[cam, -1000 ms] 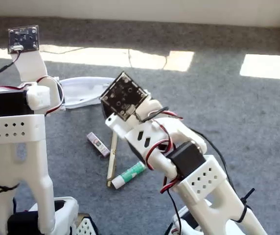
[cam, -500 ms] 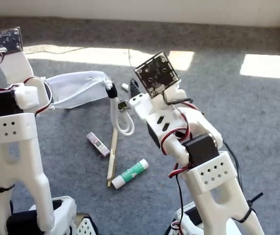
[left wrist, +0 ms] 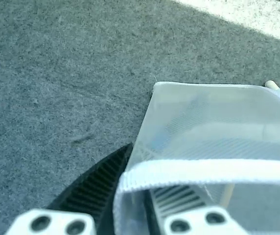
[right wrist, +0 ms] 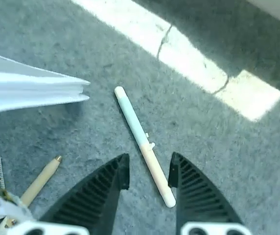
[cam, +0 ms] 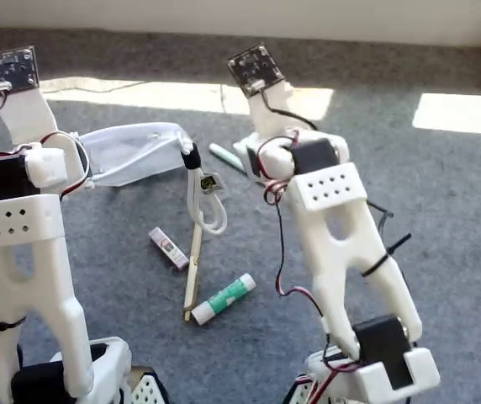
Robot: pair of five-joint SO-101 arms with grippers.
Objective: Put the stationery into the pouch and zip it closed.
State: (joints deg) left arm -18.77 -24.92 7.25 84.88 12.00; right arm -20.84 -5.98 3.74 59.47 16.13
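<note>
Grey carpeted surface [cam: 442, 210], striped with sun, carries the loose stationery. Our right pincer [right wrist: 150, 162] hangs open, its jaws astride the pen [right wrist: 135, 127]; we judge it best to drop straight down and close mid-barrel. Our left pincer [left wrist: 137, 188] clamps the pouch [left wrist: 213, 122] by its edge. We see nothing plainly inside it; the glue stick [cam: 221, 299] and pencil [cam: 193, 265] lie outside.

White plastic arms [cam: 346, 252] — black servos [cam: 308, 156], red and black cables [cam: 279, 252], perforated plates [cam: 329, 187] — right hand [right wrist: 150, 157] ribbed black.

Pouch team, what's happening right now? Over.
Left gripper shut on pouch. Right gripper open over pen. Pencil, glue stick lie outside.
</note>
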